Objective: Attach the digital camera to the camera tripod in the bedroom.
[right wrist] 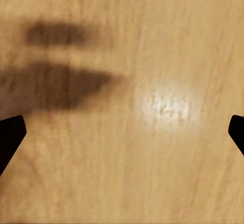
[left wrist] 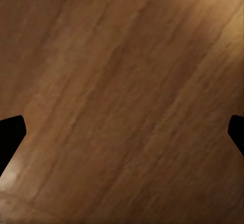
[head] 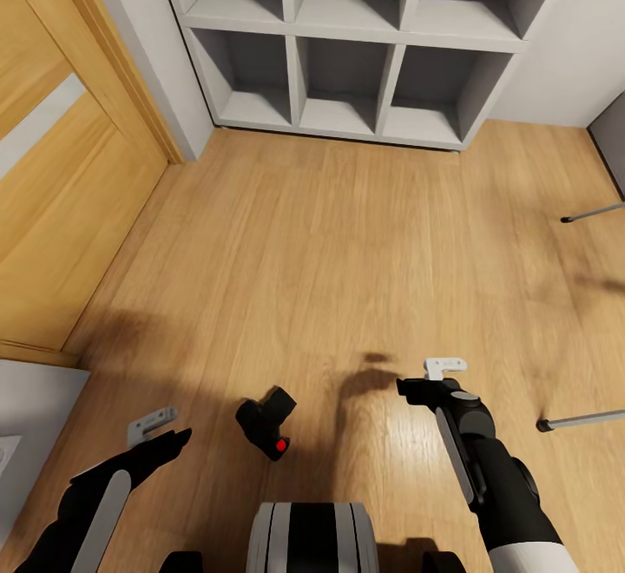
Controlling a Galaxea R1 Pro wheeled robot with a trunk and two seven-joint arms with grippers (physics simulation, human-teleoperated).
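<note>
The digital camera (head: pixel 267 427), small and black with a red round button, lies on the wood floor just ahead of my base. Left of it, my left gripper (head: pixel 167 434) hovers low and open; its fingertips (left wrist: pixel 10 135) stand far apart over bare planks. To the camera's right, my right gripper (head: pixel 427 378) is open too, its fingertips (right wrist: pixel 11 132) wide over sunlit floor with the arm's shadow. Two thin silver legs of the camera tripod (head: pixel 595 211) with black feet reach in from the right edge, the nearer leg (head: pixel 580 421) close to my right forearm. The tripod's head is out of view.
Grey cubby shelves (head: pixel 351 43) stand against the far wall. A wooden door (head: pixel 61 182) lines the left side, and a grey stretch of wall shows at lower left. Open plank floor (head: pixel 330 243) lies between me and the shelves.
</note>
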